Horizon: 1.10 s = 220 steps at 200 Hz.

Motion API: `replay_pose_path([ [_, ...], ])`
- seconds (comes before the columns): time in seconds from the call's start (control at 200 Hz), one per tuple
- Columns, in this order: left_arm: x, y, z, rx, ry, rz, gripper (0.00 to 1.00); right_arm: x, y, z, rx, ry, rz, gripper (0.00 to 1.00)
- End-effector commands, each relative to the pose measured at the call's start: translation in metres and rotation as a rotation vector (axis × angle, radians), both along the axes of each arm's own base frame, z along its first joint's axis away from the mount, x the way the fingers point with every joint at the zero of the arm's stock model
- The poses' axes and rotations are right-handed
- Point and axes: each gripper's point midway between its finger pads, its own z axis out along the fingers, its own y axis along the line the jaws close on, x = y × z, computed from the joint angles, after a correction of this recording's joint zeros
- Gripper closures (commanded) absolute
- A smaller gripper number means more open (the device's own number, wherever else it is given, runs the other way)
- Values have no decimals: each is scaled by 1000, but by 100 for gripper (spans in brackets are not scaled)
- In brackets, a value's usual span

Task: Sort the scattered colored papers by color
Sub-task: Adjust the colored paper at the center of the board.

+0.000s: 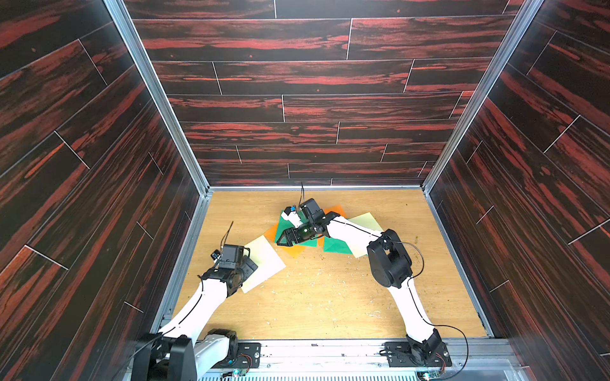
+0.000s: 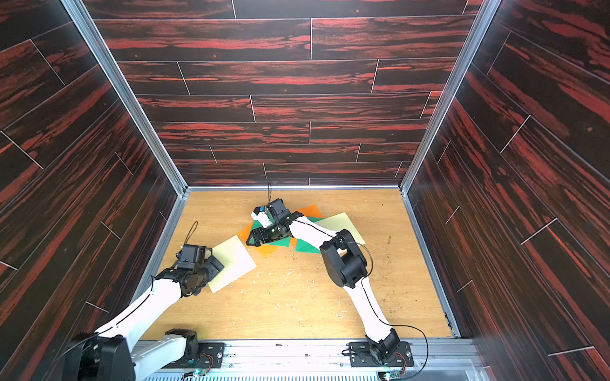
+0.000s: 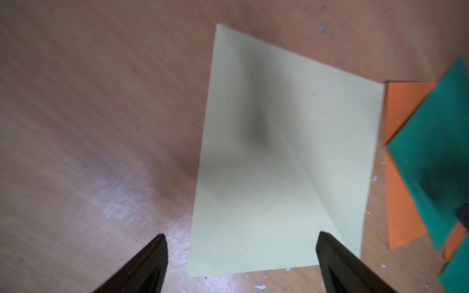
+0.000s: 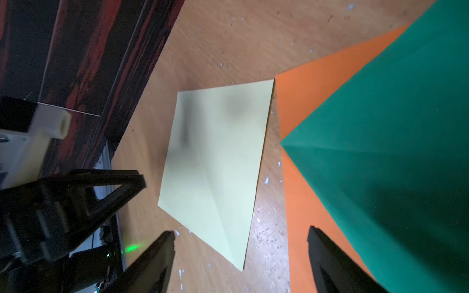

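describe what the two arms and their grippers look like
The left arm and right arm both have glossy white links, bulky black joints and a thin black cable running along the white shells. Each wrist carries a boxy black camera. The left gripper and right gripper have matte black fingers tapering to points.

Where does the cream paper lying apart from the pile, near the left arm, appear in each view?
Top view: cream paper, left of centre, below the middle.
Top view: same place.
Left wrist: fills the middle.
Right wrist: centre, creased.
Shared landmark: the orange paper cornering beside it, under a green paper.
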Motion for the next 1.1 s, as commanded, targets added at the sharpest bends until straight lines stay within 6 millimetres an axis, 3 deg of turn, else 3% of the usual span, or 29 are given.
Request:
replay_pose_path([
  [0.0, -11, 10, -12, 27, 37, 77, 5, -26, 0, 6, 37, 52, 90, 15],
  [0.13, -12, 17, -12, 54, 15, 107, 5, -33, 2, 7, 42, 58, 117, 15],
  [0.351, -8, 22, -20, 97, 47, 91, 5, -42, 13, -9, 35, 91, 157, 17],
  [0.581, 4, 13, -39, 73, 129, 46, 5, -35, 30, -14, 24, 77, 163, 16],
  [0.797, 11, 6, -50, 38, 146, 36, 5, -20, 38, -39, -28, 91, 145, 16],
  [1.097, 10, 5, -50, 39, 144, 26, 5, -26, 41, -64, -72, 109, 149, 18],
])
